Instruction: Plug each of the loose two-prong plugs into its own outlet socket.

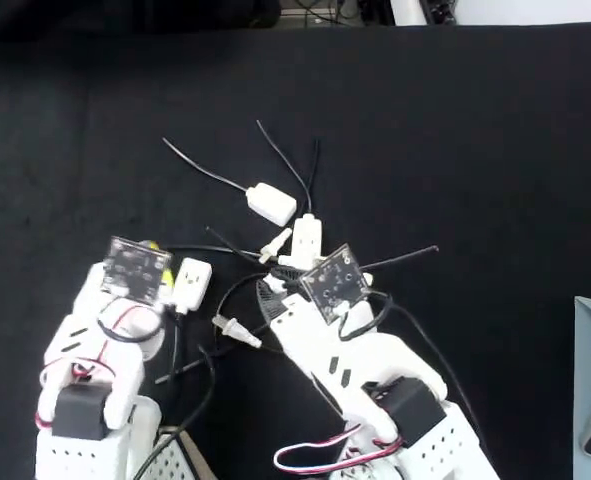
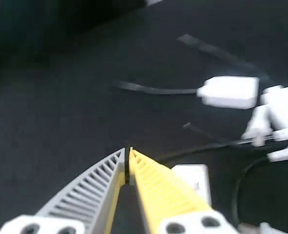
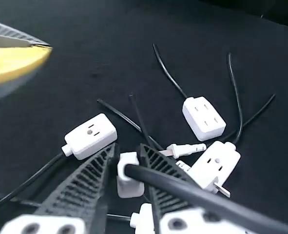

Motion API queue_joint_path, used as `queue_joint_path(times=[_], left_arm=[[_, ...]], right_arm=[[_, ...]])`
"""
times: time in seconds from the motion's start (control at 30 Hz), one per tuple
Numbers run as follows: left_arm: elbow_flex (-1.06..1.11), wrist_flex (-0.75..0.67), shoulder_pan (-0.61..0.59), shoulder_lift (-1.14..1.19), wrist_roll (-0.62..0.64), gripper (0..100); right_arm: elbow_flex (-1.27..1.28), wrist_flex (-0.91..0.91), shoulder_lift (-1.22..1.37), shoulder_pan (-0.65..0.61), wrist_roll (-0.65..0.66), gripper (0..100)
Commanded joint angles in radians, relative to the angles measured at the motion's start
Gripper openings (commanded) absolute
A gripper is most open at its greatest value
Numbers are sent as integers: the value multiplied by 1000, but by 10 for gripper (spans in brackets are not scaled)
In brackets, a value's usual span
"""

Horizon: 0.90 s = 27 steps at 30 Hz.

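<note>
The left pincer (image 2: 128, 152) hangs empty, its grey and yellow fingers pressed together, just beside the near socket (image 1: 192, 283) on the table (image 1: 495, 120). A loose plug (image 1: 237, 331) lies between the two arms. The right pincer (image 3: 128, 148) is clamped on a white plug (image 3: 129, 180), whose black cord trails over one finger. Past it lie a thin plug (image 3: 185, 147), the middle socket (image 3: 217, 161) and the far socket (image 3: 203, 117). The plugs look light, hard and slick: best gripped across the flat sides of the body, prongs free, though the springy cord may tug

Black table (image 1: 495, 130), white outlet sockets (image 1: 271, 203), loose two-prong plugs (image 1: 237, 331), thin black cords (image 1: 200, 167) scattered.
</note>
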Motion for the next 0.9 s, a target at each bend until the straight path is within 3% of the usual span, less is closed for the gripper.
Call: queue_joint_path(times=[0.0, 0.17, 0.33, 0.5, 0.7, 0.87], left_arm=[[-59, 63, -67, 8, -9, 33], [-77, 75, -65, 66, -81, 34], [-222, 84, -30, 316, -92, 75], [-394, 118, 45, 712, 6, 135], [-530, 114, 104, 1120, 14, 134], [-550, 17, 122, 1329, 97, 137]], right_arm=[[12, -3, 2, 14, 2, 14], [41, -5, 2, 40, 0, 13], [47, -3, 2, 115, -12, 13], [48, 2, 2, 176, -60, 13], [50, 2, 2, 198, -61, 13], [50, 2, 2, 198, -61, 13]])
